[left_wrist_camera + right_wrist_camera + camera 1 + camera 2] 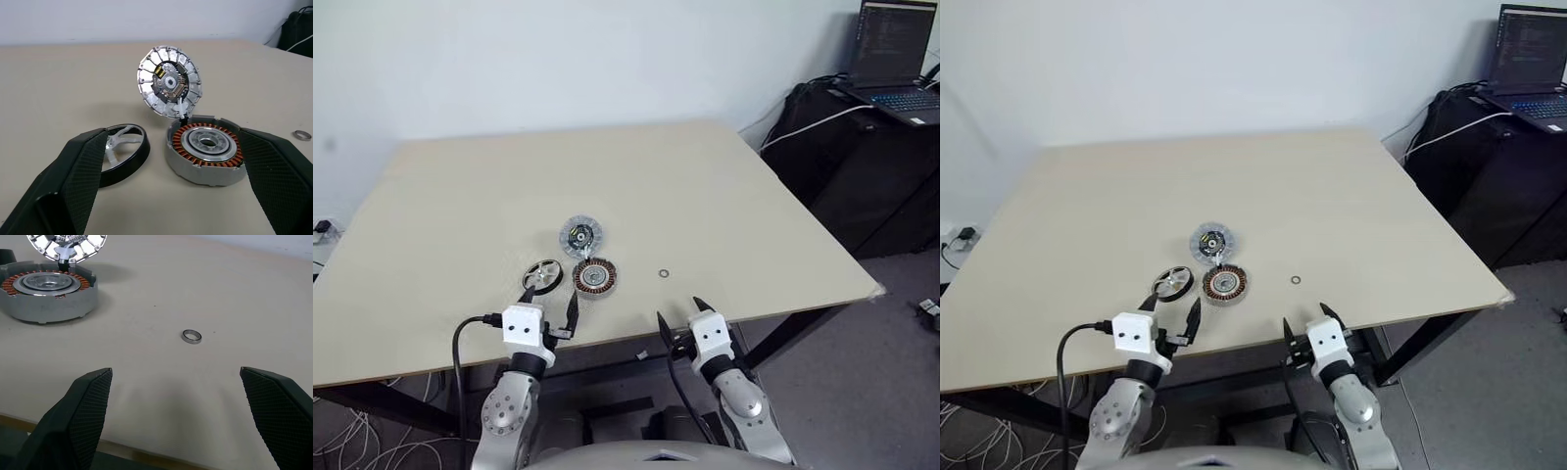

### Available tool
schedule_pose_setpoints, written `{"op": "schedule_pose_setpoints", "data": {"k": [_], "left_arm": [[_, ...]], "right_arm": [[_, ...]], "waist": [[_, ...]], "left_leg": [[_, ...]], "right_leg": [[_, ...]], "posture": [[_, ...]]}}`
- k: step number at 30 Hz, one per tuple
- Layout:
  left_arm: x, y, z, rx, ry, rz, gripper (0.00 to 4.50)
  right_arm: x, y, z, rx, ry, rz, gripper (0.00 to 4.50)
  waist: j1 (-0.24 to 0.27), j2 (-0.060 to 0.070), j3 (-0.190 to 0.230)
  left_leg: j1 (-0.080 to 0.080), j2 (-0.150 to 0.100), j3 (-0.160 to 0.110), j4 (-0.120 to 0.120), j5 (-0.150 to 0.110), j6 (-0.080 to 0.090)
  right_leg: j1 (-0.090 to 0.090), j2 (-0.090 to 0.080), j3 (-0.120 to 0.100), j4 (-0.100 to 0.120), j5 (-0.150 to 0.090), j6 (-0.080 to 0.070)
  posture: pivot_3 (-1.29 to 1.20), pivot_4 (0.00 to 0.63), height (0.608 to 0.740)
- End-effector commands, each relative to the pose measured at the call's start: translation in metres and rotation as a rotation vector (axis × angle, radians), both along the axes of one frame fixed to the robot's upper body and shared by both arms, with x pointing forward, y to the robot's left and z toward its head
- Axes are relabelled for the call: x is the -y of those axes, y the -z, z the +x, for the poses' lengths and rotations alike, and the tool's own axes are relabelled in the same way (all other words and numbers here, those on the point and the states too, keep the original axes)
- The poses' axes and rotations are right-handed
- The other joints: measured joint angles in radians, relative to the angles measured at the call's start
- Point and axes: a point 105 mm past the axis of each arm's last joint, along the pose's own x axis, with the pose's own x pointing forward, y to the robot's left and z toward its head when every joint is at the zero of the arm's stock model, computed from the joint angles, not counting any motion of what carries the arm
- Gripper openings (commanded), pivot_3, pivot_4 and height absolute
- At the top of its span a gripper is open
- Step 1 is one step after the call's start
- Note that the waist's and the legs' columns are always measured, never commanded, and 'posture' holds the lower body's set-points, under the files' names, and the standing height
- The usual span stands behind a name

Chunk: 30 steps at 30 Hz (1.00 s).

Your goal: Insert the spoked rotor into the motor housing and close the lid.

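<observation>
Pincers gape empty; spoked rotor lies tilted, spokes upward.

Both my arms reach forward, side by side, forearms low. My left gripper points ahead, roughly level, its two black fingers spread wide, nothing between them. My right gripper tips slightly downward, fingers equally wide apart, also holding nothing. The grippers are well apart.

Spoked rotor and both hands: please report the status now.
Left hand and right hand open, empty. Spoked rotor on table beside motor housing, not inserted. Lid open. Small ring lies apart.
</observation>
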Motion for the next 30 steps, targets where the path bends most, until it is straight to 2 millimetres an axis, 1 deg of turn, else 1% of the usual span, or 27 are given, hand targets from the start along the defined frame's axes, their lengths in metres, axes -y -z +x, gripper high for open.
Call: {"op": "schedule_pose_setpoints", "data": {"k": [1,11,16,18,23,30], "left_arm": [[-0.001,-0.013,0.004,0.054,-0.002,0.003,4.45],[-0.006,-0.007,0.006,0.044,-0.009,0.008,4.45],[-0.008,-0.005,0.006,0.024,-0.038,0.019,4.45],[-0.011,-0.006,0.006,0.020,-0.069,0.014,4.45],[-0.016,-0.009,0.009,0.041,-0.100,-0.002,4.45],[-0.008,0.000,0.008,0.018,-0.012,-0.027,4.45]], "right_arm": [[-0.003,-0.017,0.007,0.067,-0.010,0.013,4.50],[-0.004,-0.014,0.007,0.032,-0.018,0.024,4.50],[0.000,-0.005,0.009,-0.045,-0.013,-0.022,4.50],[0.001,-0.004,0.012,-0.069,0.000,-0.008,4.50],[0.000,-0.010,0.029,-0.080,0.041,-0.006,4.50],[-0.010,-0.022,0.061,-0.076,0.059,0.027,4.50]], "waist": [[0.000,0.000,0.000],[0.000,0.000,0.000],[0.000,0.000,0.000],[0.000,0.000,0.000],[0.000,0.000,0.000],[0.000,0.000,0.000]], "left_leg": [[0.000,0.000,0.000,0.000,0.000,0.000],[0.000,0.000,0.000,0.000,0.000,0.000],[0.000,0.000,0.000,0.000,0.000,0.000],[0.000,0.000,0.000,0.000,0.000,0.000],[0.000,0.000,0.000,0.000,0.000,0.000],[0.000,-0.001,0.000,0.000,0.000,0.000]], "right_leg": [[0.000,0.000,0.000,0.000,0.000,0.000],[0.000,0.000,0.000,0.000,0.000,0.000],[0.000,0.000,0.000,0.000,0.000,0.000],[0.000,0.000,0.000,0.000,0.000,0.000],[0.000,0.000,0.000,0.000,0.000,0.000],[0.000,0.000,0.000,0.000,0.000,0.000]], "posture": [[0.00,0.000,0.740],[0.00,0.000,0.740],[0.00,0.000,0.740],[0.00,0.000,0.740],[0.00,0.000,0.740],[0.00,0.000,0.740]]}}
